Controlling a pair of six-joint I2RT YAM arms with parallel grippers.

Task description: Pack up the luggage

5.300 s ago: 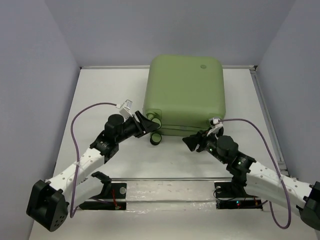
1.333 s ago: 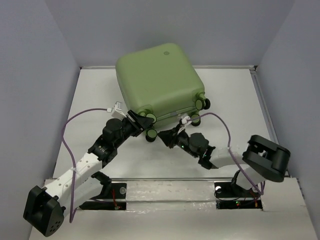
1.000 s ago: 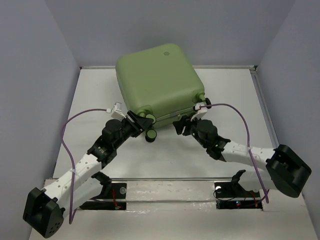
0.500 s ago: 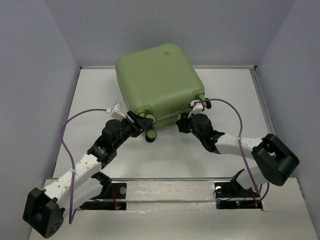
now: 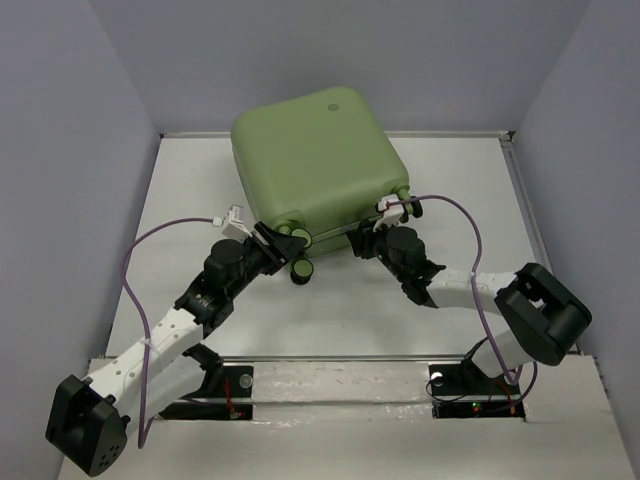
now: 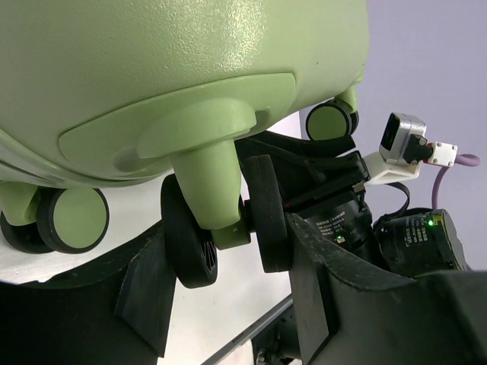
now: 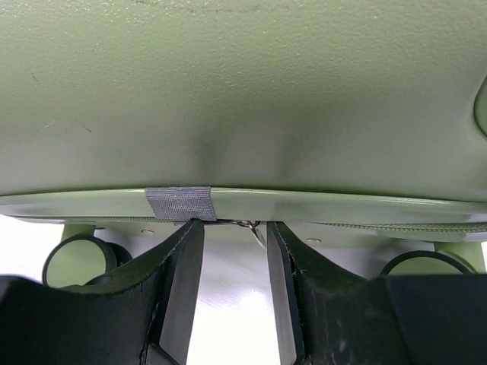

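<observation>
The luggage (image 5: pixel 315 155), a closed light-green hard-shell suitcase, lies turned at an angle at the back of the table with its wheeled edge toward me. My left gripper (image 5: pixel 287 243) is at the near left corner. In the left wrist view the left gripper (image 6: pixel 228 237) is shut on a black-and-green caster wheel (image 6: pixel 186 243), one finger against each disc. My right gripper (image 5: pixel 365 238) is at the near edge seam. In the right wrist view the right gripper (image 7: pixel 232 228) is open, its tips against the seam, with the zipper pull (image 7: pixel 255 226) between them and a grey tab (image 7: pixel 179 203) beside it.
A second wheel (image 5: pixel 301 271) hangs free just below the left gripper, and more wheels (image 5: pixel 400 190) sit at the right corner. The white table (image 5: pixel 330 315) is walled on three sides. A metal rail (image 5: pixel 330 358) runs along the near edge.
Since the earliest frame the suitcase has turned and shifted left. In the last few seconds my right gripper has moved over to the seam. The left arm has stayed still on the wheel.
</observation>
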